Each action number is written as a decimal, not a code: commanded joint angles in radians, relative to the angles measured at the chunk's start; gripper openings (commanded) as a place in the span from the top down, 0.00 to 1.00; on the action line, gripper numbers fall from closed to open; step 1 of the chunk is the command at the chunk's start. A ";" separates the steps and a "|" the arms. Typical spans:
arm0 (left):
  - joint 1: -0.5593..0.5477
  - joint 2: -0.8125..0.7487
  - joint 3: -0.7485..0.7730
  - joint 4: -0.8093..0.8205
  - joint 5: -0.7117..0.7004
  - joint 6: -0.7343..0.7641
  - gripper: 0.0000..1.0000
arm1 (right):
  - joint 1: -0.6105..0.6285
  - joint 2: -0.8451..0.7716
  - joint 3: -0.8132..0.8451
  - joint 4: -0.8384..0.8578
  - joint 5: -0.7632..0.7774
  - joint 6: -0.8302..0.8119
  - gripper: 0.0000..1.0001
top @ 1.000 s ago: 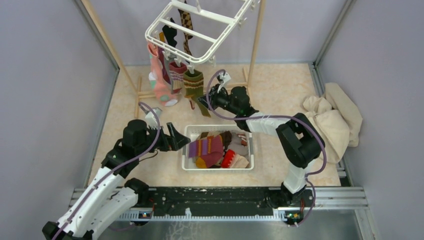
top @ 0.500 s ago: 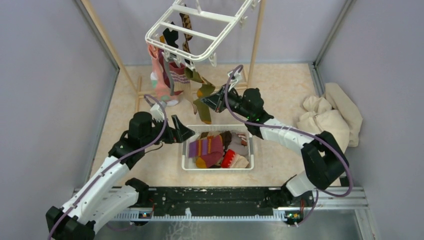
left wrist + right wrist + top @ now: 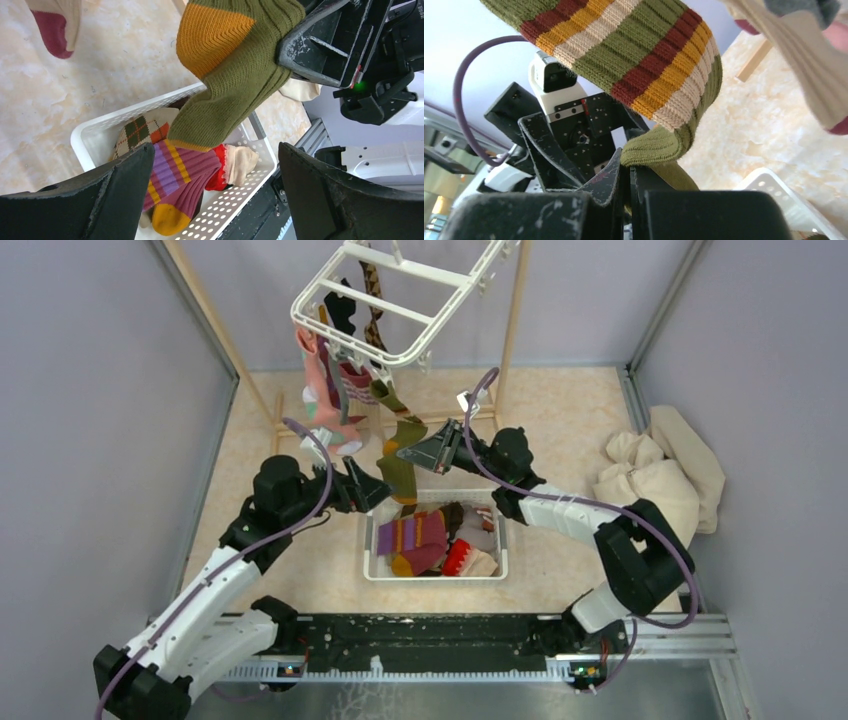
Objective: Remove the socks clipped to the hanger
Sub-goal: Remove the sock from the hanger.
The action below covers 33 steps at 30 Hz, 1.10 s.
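The white hanger (image 3: 390, 300) hangs tilted at the top centre. A pink sock (image 3: 322, 400), a maroon-striped sock (image 3: 352, 378), a black one and a brown argyle sock (image 3: 372, 285) hang from it. The olive-striped sock (image 3: 398, 440) stretches from the hanger's near rim down to my right gripper (image 3: 408, 453), which is shut on its leg. The right wrist view shows the sock (image 3: 639, 55) pinched between the closed jaws of that gripper (image 3: 629, 172). My left gripper (image 3: 372, 490) is open and empty just left of and below it. In the left wrist view the sock's toe (image 3: 230, 75) hangs above the left gripper (image 3: 215, 150).
A white slotted basket (image 3: 500, 570) lies under the grippers and holds several socks, among them a purple-striped one (image 3: 415, 540); it also shows in the left wrist view (image 3: 95, 135). A beige cloth heap (image 3: 660, 480) lies at the right. The wooden rack poles (image 3: 515, 330) stand behind.
My right gripper has lifted the olive-striped sock, stretching it out from the hanger. My left gripper has moved up and right toward the sock.
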 commanded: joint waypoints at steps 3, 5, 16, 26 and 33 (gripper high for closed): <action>-0.003 0.013 0.028 0.066 -0.002 0.021 0.01 | -0.011 0.065 -0.015 0.329 -0.053 0.247 1.00; -0.003 0.014 0.027 0.071 -0.012 0.030 0.01 | -0.011 0.082 -0.013 0.361 -0.058 0.283 1.00; -0.005 0.038 0.035 0.170 -0.017 0.088 0.01 | -0.011 0.120 -0.008 0.441 -0.075 0.370 1.00; -0.011 0.056 0.019 0.257 0.030 0.113 0.27 | -0.010 0.163 0.007 0.512 -0.069 0.430 1.00; -0.011 0.107 0.071 0.261 0.080 0.126 0.91 | -0.011 0.171 0.029 0.490 -0.075 0.420 1.00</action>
